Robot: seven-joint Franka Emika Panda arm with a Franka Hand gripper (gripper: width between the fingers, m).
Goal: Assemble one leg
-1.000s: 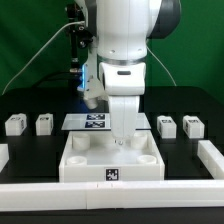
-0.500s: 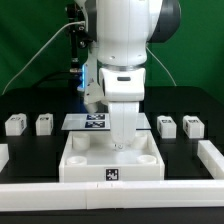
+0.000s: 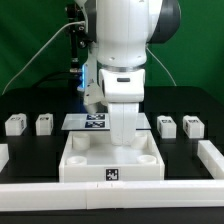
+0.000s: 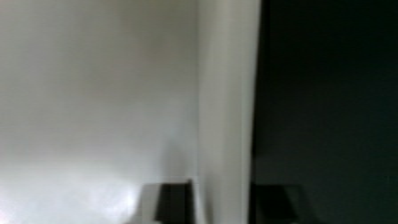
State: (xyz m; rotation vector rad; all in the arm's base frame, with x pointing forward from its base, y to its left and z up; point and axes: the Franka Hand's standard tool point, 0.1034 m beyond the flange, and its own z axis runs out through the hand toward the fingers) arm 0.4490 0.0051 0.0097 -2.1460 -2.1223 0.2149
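Note:
Four small white legs with marker tags stand on the black table: two at the exterior view's left (image 3: 14, 124) (image 3: 44, 123) and two at its right (image 3: 167, 125) (image 3: 192, 126). My gripper (image 3: 121, 140) touches none of them. It is down at the far rim of the large white tray-like piece (image 3: 85, 160). In the wrist view my gripper (image 4: 221, 200) straddles that piece's upright wall (image 4: 224, 100), with a dark finger (image 4: 173, 200) pressed against each side.
The marker board (image 3: 95, 122) lies flat just behind the tray-like piece. A long white rail (image 3: 110, 195) runs along the front, with short white rails at the exterior view's right (image 3: 210, 155) and left (image 3: 3, 155). Cables hang behind the arm.
The gripper has sunk slightly lower onto the far rim of the tray-like piece. The legs and the tray-like piece have not moved.

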